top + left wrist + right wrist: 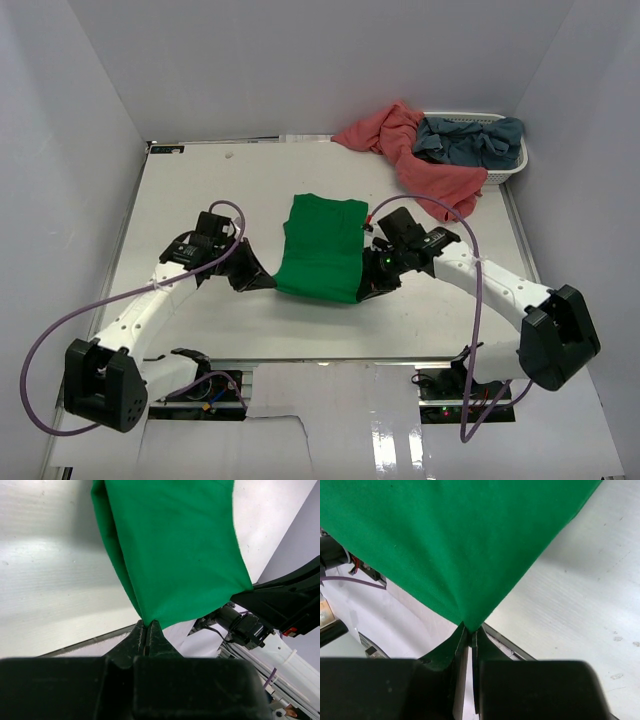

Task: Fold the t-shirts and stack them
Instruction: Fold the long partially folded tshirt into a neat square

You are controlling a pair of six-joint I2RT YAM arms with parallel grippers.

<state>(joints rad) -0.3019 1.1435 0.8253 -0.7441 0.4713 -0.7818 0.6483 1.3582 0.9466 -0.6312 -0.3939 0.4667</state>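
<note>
Three t-shirts are showing, one of each colour, along with two arms and one basket. The green t-shirt is lying partly folded in the middle of the table, its near edge stretching between the two grippers. The left gripper is pinching the near-left corner with its fingers pressed together on the cloth, and the right gripper is clamping the near-right corner the same way. The salmon-pink t-shirt is spilling crumpled from the white slatted basket onto the table's far right corner. The grey-blue t-shirt is bunching inside that basket. A small dark tag at the table's far left corner is sitting too small to read.
</note>
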